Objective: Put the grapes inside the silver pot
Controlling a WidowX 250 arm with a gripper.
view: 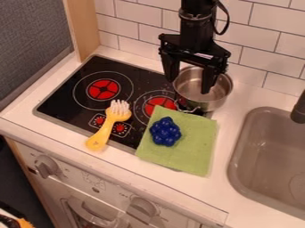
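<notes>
Black, two-fingered end effector [188,86], just one, hangs above the single round silver metal pot [191,91], fingers spread wide, holding nothing. Well left of the pot is one of two red-centred round burners [104,89], then one yellow-handled brush with white bristles [106,127]. Just front-left of the pot, outside it, one bunch of dark blue plastic grapes [166,132] lies on one green cloth [195,149]. Right of the pot is one grey sink [235,171].

Pot [216,99]: metal, smooth, reflective.
Cooktop [65,92]: black, glossy, smooth. Towel [193,153]: cloth, matt. Brush [104,132]: plastic-looking handle. Wall tiles [138,13]: smooth, glazed-looking.
</notes>
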